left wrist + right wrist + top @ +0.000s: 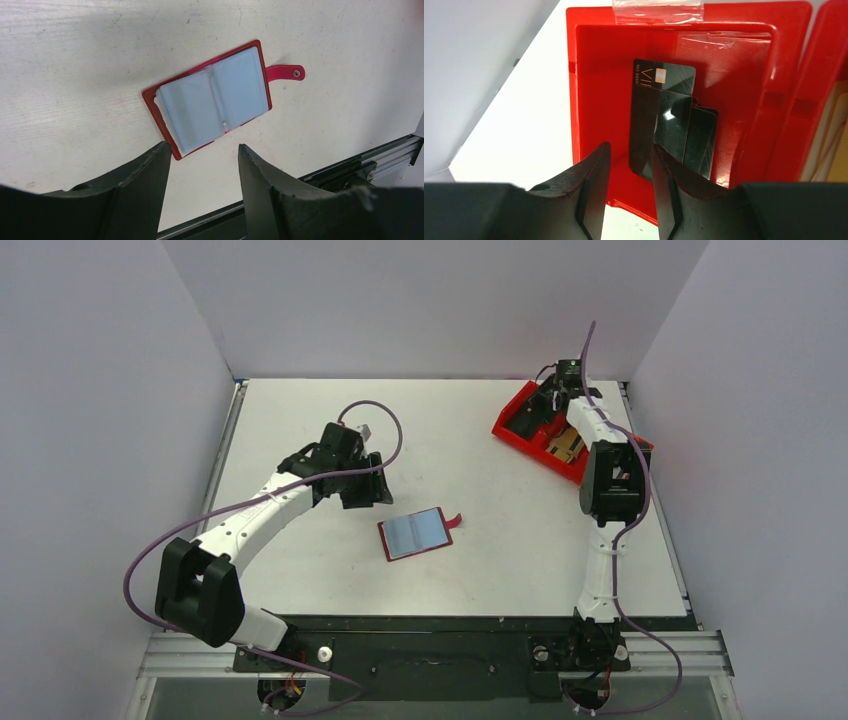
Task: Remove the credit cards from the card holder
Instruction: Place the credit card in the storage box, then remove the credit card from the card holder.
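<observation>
Right gripper [630, 150] is out at the far right corner of the table [300, 420], poised over the bright red bin [574, 75], and its jaws stand a narrow gap apart with nothing pinched between them. Just beyond the fingertips, the credit cards [664, 95] lie flat on the floor of the bin's left-hand compartment: three dark cards in an overlapping stack, the farthest one showing a small chip and pale lettering. A strip of clear tape [656, 10] sits on the bin's far rim. Over on the left, the left gripper [202, 150] hangs above the table with its jaws well apart and empty. From the wrist camera the two black fingers [145, 185] frame the card holder [212, 97], which lies beyond the tips and apart from them. That dark red card holder sits near the middle of the table, a little toward the near edge, opened flat like a book with its pale blue-grey plastic sleeves facing up. Its strap [286, 72] with the snap stud sticks out on the right side. No card shows inside those sleeves. From overhead, the left gripper is just left of the card holder and a touch farther back, while the right arm stretches well away to the bin.
</observation>
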Controlling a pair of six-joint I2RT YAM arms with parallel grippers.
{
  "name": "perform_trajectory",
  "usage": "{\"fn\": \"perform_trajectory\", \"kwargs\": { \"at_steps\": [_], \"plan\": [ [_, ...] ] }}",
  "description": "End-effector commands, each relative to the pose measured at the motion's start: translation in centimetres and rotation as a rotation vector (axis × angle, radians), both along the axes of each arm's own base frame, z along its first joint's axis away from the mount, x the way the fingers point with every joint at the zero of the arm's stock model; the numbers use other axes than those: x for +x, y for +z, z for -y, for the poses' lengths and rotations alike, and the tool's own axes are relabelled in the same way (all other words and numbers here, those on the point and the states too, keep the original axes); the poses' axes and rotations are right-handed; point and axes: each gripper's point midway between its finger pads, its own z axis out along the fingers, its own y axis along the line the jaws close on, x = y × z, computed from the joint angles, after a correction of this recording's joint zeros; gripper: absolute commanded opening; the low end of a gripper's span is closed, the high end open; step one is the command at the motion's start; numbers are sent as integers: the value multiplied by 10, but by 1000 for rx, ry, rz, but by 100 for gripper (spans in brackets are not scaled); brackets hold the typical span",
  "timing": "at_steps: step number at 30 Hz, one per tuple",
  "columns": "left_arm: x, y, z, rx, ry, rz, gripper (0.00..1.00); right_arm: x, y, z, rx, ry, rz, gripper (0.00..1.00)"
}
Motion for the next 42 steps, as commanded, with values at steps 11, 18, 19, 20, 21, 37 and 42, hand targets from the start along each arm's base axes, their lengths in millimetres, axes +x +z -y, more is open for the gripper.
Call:
{"fn": "perform_trajectory", "kwargs": {
  "at_steps": [11, 18, 19, 20, 21, 37, 42],
  "plan": [
    [11, 10, -7, -18, 27, 44, 50, -59, 106, 14, -82, -32, 88, 42],
    [8, -3, -15, -16, 48, 17, 50, -131, 91, -22, -99, 57, 63, 45],
    [6, -6, -16, -16, 48, 8, 50, -141, 99, -36, -98, 89, 85, 45],
    [6, -8, -17, -15, 51, 4, 50, -153, 87, -46, -104, 118, 66, 45],
    [5, -10, -18, -12, 53, -1, 50, -162, 94, -60, -104, 149, 89, 45],
    [-11, -48, -38, 10, 171, -31, 50, -286, 19, -226, -168, 610, 21, 48],
    [-15, -53, -51, 39, 233, -32, 50, -309, -4, -271, -204, 727, -13, 48]
  ]
}}
